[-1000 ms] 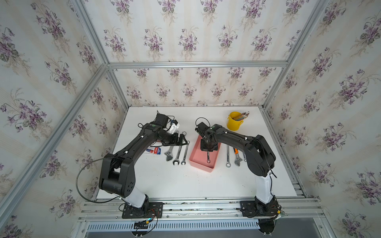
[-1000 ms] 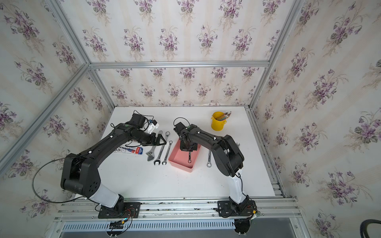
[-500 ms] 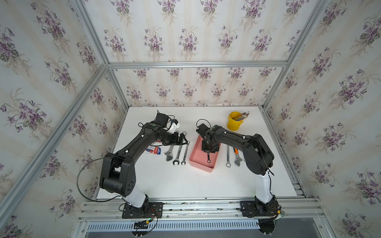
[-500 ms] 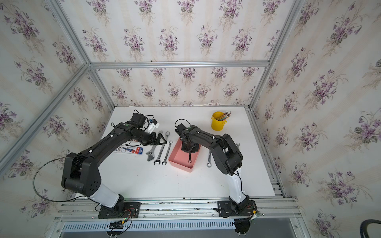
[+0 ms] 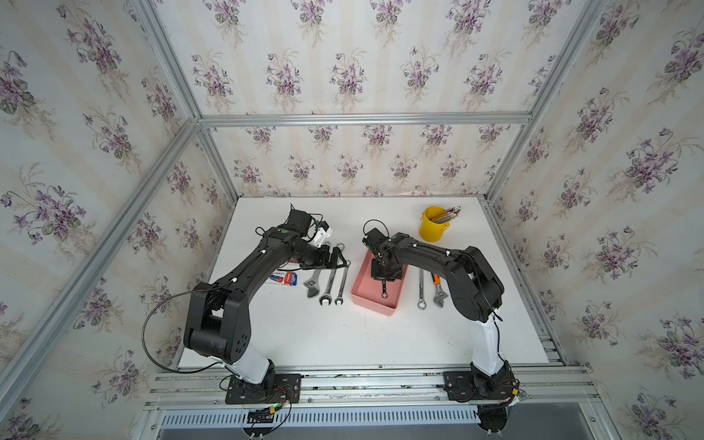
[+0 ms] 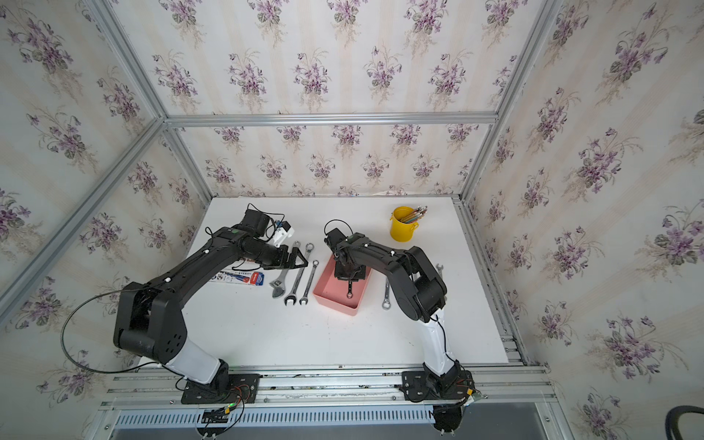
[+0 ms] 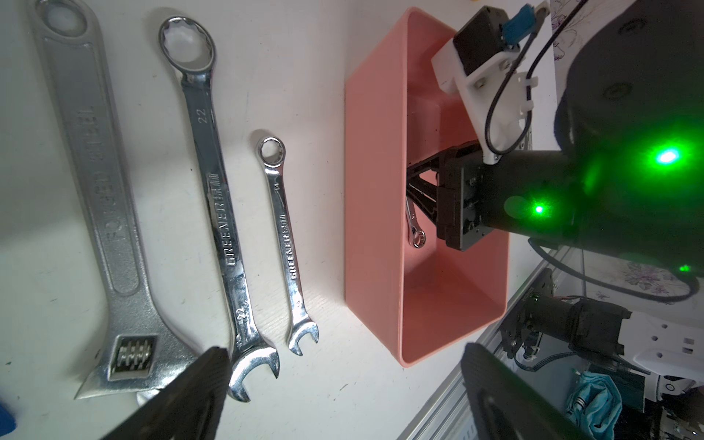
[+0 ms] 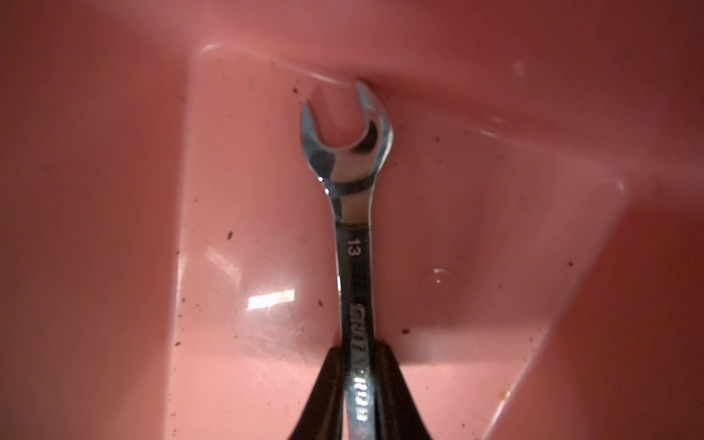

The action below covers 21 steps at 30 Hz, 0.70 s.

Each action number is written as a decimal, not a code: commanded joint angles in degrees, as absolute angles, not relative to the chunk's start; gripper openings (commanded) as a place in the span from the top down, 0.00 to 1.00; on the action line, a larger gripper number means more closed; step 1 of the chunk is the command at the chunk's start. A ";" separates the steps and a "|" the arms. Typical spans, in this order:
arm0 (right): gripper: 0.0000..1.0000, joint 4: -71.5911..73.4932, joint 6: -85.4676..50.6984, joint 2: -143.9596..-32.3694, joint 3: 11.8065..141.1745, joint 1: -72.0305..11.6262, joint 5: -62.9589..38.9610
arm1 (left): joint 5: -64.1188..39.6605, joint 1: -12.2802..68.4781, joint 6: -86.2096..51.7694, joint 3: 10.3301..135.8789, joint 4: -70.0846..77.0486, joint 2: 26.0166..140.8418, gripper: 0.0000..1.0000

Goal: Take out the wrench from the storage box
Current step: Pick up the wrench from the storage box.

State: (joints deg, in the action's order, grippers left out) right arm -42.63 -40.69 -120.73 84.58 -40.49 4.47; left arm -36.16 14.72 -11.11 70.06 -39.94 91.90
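Almost nothing has shifted since the earlier frames: both arms hold nearly the same posture, and the right gripper [image 5: 384,280] remains lowered inside the shallow rectangular pink plastic storage box [image 5: 375,306], which sits near the centre of the white tabletop [image 5: 343,335].

In the right wrist view, the two black fingers [image 8: 327,381] press against opposite sides of the shank of the small chrome combination wrench marked 13 [image 8: 354,228]; the jaws are clamped on it. This wrench is inside the box, aligned with its length. Its open end points far and touches the crease where floor meets end wall. Its ring end [image 6: 349,294] points near and shows in both top views. Whether the wrench is lifted off the floor cannot be determined.

The left gripper [image 5: 337,259] hangs over the far ends of three tools laid side by side just left of the box, jaws spread wide and holding nothing. From left to right these are:
- a large steel adjustable wrench [image 7: 95,190];
- a long chrome combination wrench marked 22 [image 7: 217,190];
- a shorter chrome combination wrench marked 14 [image 7: 284,228].

A flat red, white and blue packet [image 5: 285,278] lies left of them.

Right of the box lie a plain chrome combination wrench [image 5: 421,289] and an orange-handled adjustable wrench [image 5: 437,291]. A yellow metal cup of pencils [image 5: 434,228] stands far right.
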 commanded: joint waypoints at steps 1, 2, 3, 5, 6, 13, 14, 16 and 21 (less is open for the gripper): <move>0.92 -42.02 -40.27 -124.62 83.28 -40.95 0.26 | -36.26 14.72 -10.88 69.83 -39.65 91.93 0.01; 0.95 -42.69 -40.10 -124.56 83.97 -41.00 0.84 | -36.25 14.68 -11.05 69.79 -39.51 91.85 0.01; 0.98 -42.97 -39.91 -124.26 84.47 -40.96 1.47 | -36.34 14.66 -11.11 69.66 -39.45 91.82 0.01; 1.00 -43.56 -39.56 -123.39 85.52 -41.04 2.37 | -36.34 14.66 -11.22 69.37 -39.29 91.67 0.01; 1.00 -44.14 -39.38 -122.86 86.41 -41.12 2.90 | -36.35 14.70 -11.37 69.36 -39.17 91.67 0.01; 1.00 -48.06 -39.37 -117.88 91.23 -42.01 5.38 | -36.34 14.61 -11.12 70.13 -39.27 91.76 0.01; 1.00 -49.02 -39.39 -117.03 91.63 -42.10 6.02 | -36.30 14.63 -11.12 70.21 -39.40 91.86 0.01; 1.00 -51.08 -39.38 -115.13 92.79 -42.26 7.33 | -36.27 14.71 -10.99 70.36 -39.48 91.93 0.01; 1.00 -56.55 -39.30 -109.77 93.61 -42.19 10.87 | -36.61 14.67 -11.15 70.67 -39.44 92.00 0.01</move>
